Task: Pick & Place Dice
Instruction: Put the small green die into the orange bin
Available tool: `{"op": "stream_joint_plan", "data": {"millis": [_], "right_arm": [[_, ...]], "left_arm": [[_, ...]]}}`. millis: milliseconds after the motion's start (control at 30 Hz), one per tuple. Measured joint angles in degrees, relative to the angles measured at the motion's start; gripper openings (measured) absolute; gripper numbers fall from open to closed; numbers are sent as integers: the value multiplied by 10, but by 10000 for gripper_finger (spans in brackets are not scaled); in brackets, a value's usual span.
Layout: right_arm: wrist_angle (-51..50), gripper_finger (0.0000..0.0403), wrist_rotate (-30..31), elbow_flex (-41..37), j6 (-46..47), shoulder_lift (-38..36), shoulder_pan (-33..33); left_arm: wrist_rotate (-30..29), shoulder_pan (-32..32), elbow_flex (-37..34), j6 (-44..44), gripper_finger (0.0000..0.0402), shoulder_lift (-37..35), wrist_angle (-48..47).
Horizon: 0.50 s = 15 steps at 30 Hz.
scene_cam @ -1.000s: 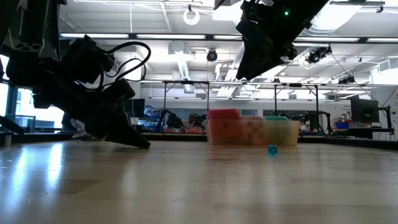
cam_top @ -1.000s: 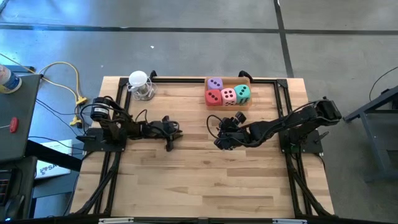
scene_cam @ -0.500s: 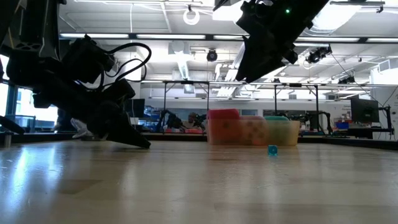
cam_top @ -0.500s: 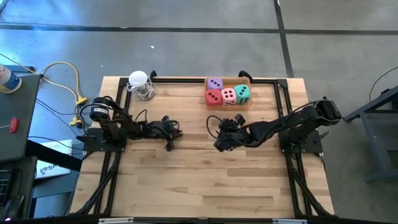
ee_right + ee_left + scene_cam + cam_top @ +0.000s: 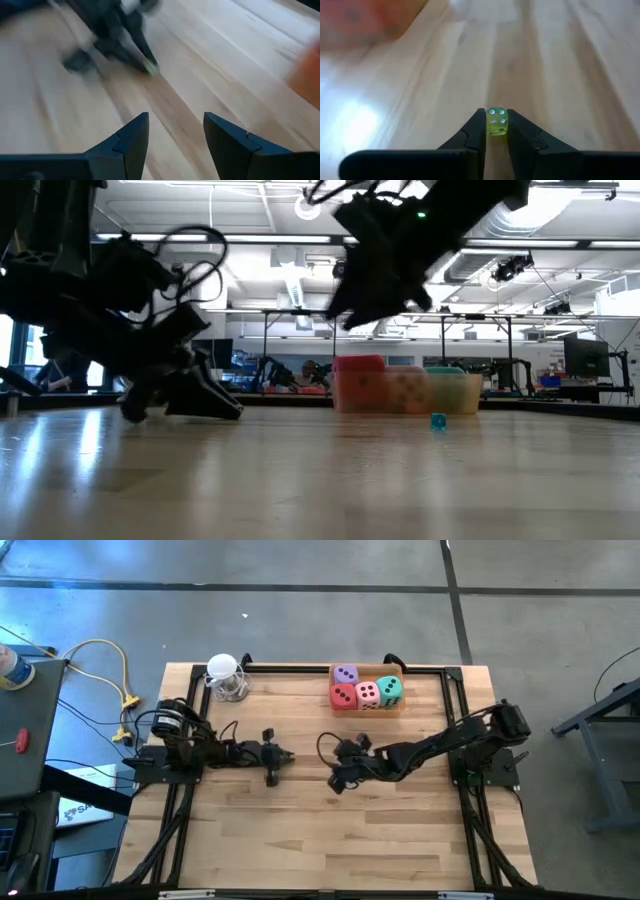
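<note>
The left gripper (image 5: 496,131), low on the table (image 5: 300,840), pinches a small yellow-green die (image 5: 496,121) by opposite flat faces, which looks light, hard and apt to slip, while the right gripper (image 5: 175,132) hovers open nearby.

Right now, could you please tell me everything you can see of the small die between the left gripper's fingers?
The small die is a translucent yellow-green cube with white pips; the face toward the wrist camera shows four. It looks like clear plastic. It sits squarely between the tips of the left gripper, whose two dark fingers press its opposite sides, low over the wooden table. Whether it touches the wood cannot be told.
</note>
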Motion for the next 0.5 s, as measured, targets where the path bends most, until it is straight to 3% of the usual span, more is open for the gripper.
{"op": "stream_joint_plan", "data": {"millis": [167, 367, 500], "right_arm": [[126, 168, -54, 0, -36, 27, -8], [201, 143, -101, 0, -36, 60, -18], [235, 135, -114, 0, -38, 88, -28]], "left_arm": [[-41, -50, 0, 143, 51, 0, 72], [-163, -122, 0, 326, 51, 0, 142], [-218, -155, 1, 402, 51, 0, 177]]}}
